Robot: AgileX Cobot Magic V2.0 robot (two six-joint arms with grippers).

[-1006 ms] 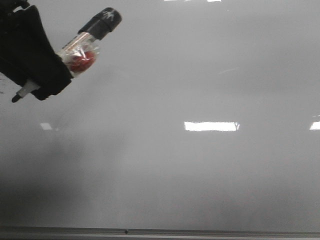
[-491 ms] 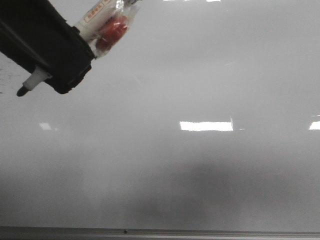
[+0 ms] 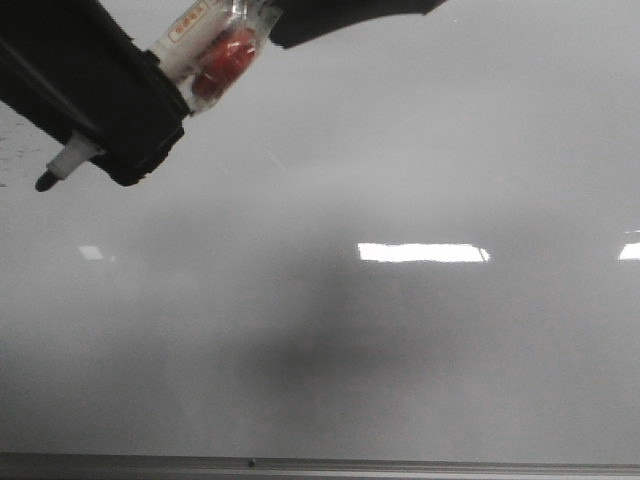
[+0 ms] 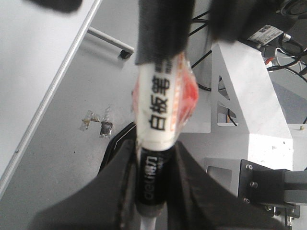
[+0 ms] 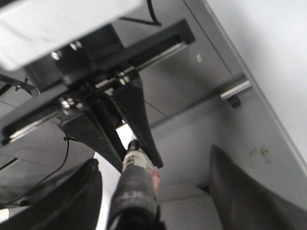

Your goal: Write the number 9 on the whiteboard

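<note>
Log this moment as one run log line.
left gripper: shut on marker | right gripper: open near marker cap | whiteboard: blank | 9: not started

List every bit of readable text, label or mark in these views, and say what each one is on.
"白板笔" in black, on the white barrel of the marker held in the left gripper, left wrist view.
White print on the marker's black band: too blurred to read.
Red print on the marker's label, front view: too small to read.
Sticker on the grey equipment behind: unreadable.
Whiteboard: no writing visible, no 9 yet.
</note>
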